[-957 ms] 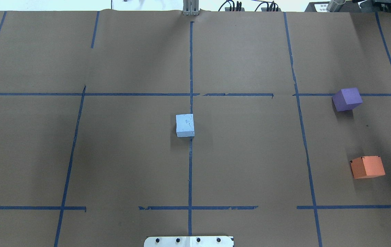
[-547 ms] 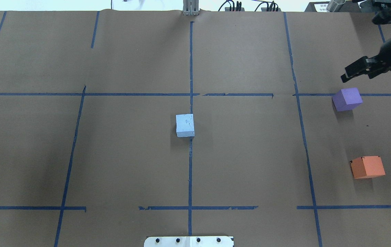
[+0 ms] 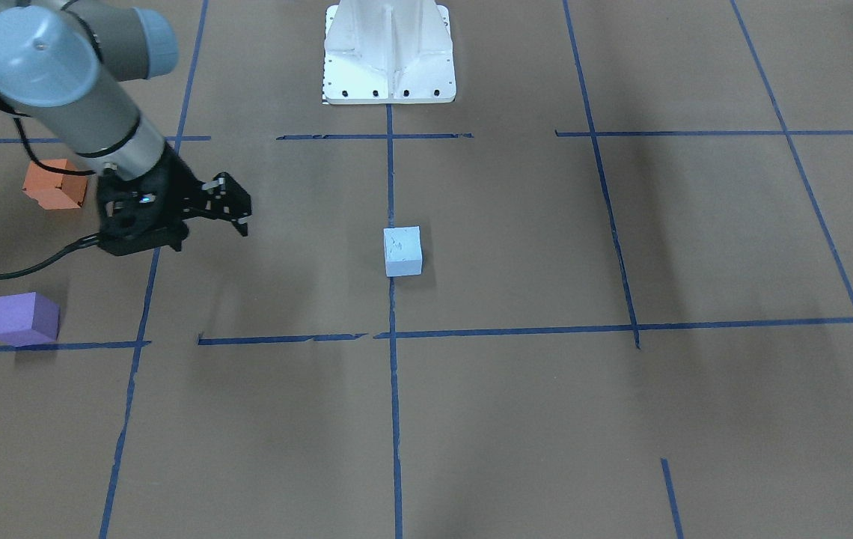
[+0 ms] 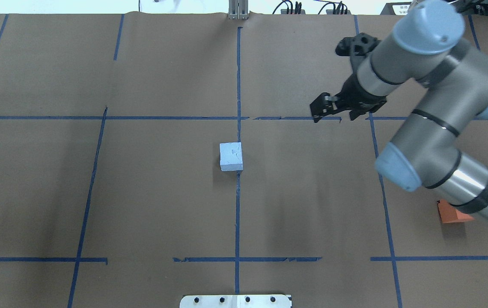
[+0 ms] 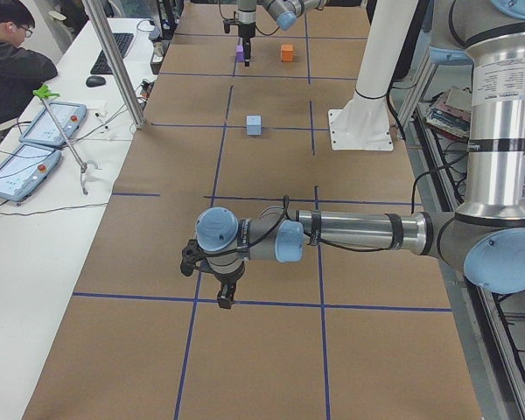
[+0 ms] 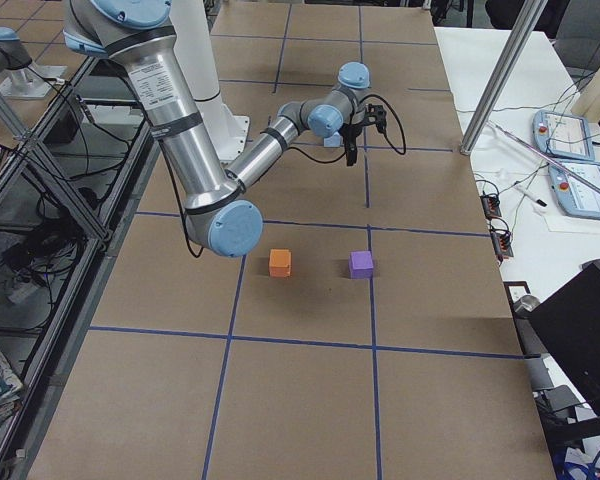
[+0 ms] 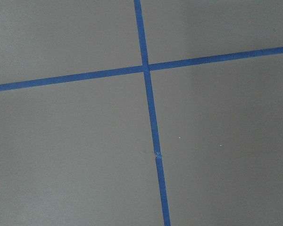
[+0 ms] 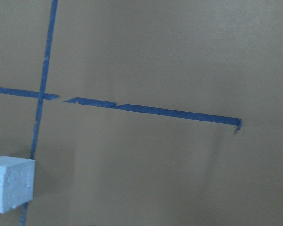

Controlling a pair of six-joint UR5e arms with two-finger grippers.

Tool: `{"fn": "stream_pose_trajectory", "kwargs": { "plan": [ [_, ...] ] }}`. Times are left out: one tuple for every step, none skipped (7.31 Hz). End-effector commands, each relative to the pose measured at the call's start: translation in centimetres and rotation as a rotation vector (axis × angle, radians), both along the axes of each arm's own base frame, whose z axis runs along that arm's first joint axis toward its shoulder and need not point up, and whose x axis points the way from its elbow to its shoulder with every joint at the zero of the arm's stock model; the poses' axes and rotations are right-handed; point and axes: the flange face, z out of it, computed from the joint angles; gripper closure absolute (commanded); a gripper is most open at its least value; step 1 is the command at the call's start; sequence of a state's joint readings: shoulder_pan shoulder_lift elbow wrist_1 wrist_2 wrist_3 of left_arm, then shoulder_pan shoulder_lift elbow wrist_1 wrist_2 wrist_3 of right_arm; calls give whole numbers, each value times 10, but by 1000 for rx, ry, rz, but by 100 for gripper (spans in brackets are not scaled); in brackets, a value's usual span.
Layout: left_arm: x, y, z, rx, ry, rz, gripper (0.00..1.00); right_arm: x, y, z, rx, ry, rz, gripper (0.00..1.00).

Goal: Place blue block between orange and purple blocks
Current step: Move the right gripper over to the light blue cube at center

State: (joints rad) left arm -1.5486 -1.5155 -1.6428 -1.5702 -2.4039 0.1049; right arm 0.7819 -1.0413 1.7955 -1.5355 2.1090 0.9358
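The light blue block sits at the table's centre on a blue tape line; it also shows in the front view and low left in the right wrist view. The purple block and the orange block stand apart on the robot's right side. In the overhead view the right arm hides the purple block and most of the orange block. My right gripper hovers open and empty, right of and beyond the blue block. My left gripper shows only in the left side view; it is open and empty.
The white robot base plate is at the near middle edge. Blue tape lines grid the brown paper. In the left side view an operator sits at a white side table with tablets.
My right arm has swung in from the right edge toward the centre and now covers the purple block in the overhead view. The blocks have not moved.
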Motion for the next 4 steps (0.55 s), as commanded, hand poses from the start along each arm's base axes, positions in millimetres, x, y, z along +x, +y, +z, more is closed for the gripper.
{"fn": "stream_pose_trajectory", "kwargs": {
  "plan": [
    [0, -2, -3, 4, 1, -3, 0, -123, 7, -88, -46, 15, 64, 0],
    [0, -2, -2, 6, 2, -3, 0, -166, 13, -110, -57, 37, 91, 0],
    [0, -3, -2, 7, 2, -3, 0, -197, 11, -121, -69, 65, 99, 0],
    [0, -3, -2, 7, 2, -3, 0, -215, 16, -120, -70, 85, 91, 0]
  ]
}}
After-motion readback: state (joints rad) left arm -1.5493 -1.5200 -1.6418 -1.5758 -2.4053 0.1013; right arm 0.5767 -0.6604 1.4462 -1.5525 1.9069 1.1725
